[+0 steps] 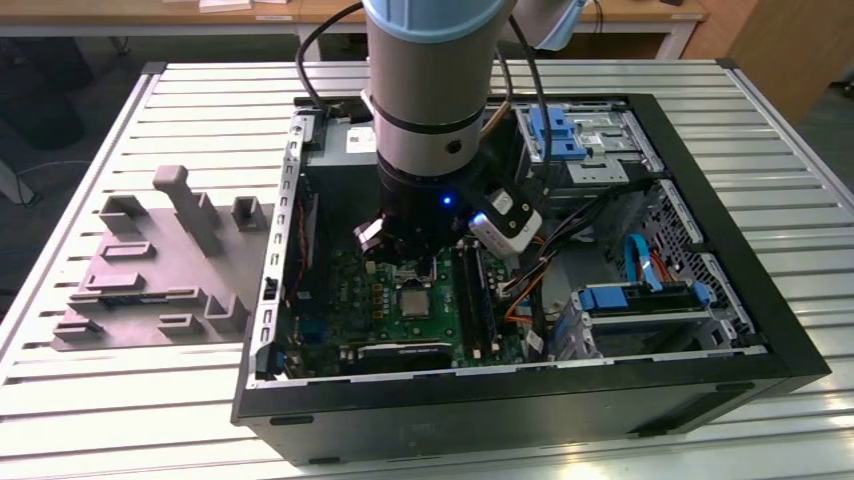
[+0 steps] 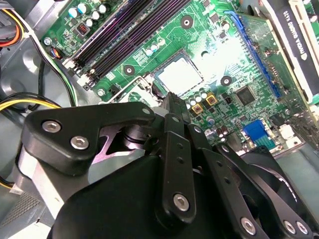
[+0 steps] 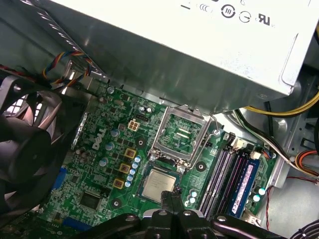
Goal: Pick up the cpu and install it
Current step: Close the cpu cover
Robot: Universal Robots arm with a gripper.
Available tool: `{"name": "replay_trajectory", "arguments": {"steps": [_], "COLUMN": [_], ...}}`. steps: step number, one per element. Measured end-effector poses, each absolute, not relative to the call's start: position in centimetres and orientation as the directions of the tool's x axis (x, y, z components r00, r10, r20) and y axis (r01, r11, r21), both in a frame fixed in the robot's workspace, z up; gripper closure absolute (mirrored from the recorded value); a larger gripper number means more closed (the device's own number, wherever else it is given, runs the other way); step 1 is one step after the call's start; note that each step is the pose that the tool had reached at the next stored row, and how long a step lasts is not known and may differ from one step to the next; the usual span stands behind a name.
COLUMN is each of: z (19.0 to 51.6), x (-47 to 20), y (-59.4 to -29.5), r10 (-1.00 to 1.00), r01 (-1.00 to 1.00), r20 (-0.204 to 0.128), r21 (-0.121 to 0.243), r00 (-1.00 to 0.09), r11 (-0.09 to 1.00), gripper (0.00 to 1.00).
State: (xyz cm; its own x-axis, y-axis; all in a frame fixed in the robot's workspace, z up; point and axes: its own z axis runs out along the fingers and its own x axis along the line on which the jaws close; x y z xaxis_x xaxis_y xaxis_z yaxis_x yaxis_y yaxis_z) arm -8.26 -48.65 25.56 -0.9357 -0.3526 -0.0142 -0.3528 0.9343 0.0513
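Observation:
The cpu (image 3: 160, 181), a small square chip with a pale metal top, lies flat in its socket on the green motherboard (image 3: 99, 164). In the exterior view the cpu (image 1: 411, 303) shows just below the arm's tool. The socket's metal frame (image 3: 182, 132) stands swung open beside it. My gripper (image 3: 173, 195) hovers right at the chip's edge with its dark fingers together and nothing between them. In the second wrist view the gripper (image 2: 172, 102) points at the cpu (image 2: 179, 77) from close by.
The open computer case (image 1: 747, 330) surrounds the board. A big grey box with a white label (image 3: 199, 40) overhangs the socket. A black fan (image 3: 25, 144), memory slots (image 3: 229, 172), loose cables (image 2: 20, 102) and blue drive brackets (image 1: 641, 295) crowd around. A grey fixture (image 1: 160, 270) lies outside.

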Motion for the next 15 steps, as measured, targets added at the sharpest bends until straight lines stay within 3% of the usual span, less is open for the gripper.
{"name": "replay_trajectory", "arguments": {"steps": [15], "z": [25.4], "x": [-6.9], "y": [-48.6], "r10": [-0.425], "r01": [-0.426], "r20": [-0.014], "r21": [0.051], "r00": [-0.905], "r11": [0.903], "gripper": [0.89]}}
